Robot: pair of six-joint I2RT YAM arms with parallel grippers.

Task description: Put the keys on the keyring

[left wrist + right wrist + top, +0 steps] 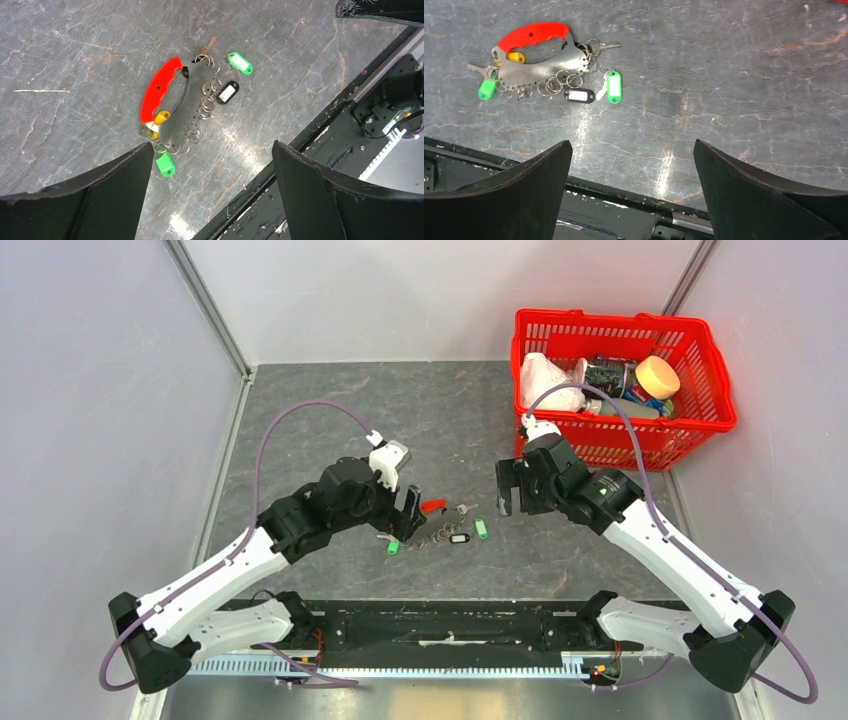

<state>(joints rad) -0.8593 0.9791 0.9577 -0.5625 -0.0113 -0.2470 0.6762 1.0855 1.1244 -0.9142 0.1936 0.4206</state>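
Both jaw pairs stand wide apart, empty: left gripper (210, 150), right gripper (632, 145). Small silvery metal keys (227, 92) with coloured tags crowd the red-and-grey oval keyring (160, 90); threading unclear.

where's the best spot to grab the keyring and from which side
Grip the curved red plastic handle of the flat silvery metal keyring near its middle. It lies flat on the grey marbled table, so come straight down, jaws across the handle, one in the opening behind it. Its outer edge is bare; rings, small silvery keys and coloured tags crowd the plate's opposite edge.
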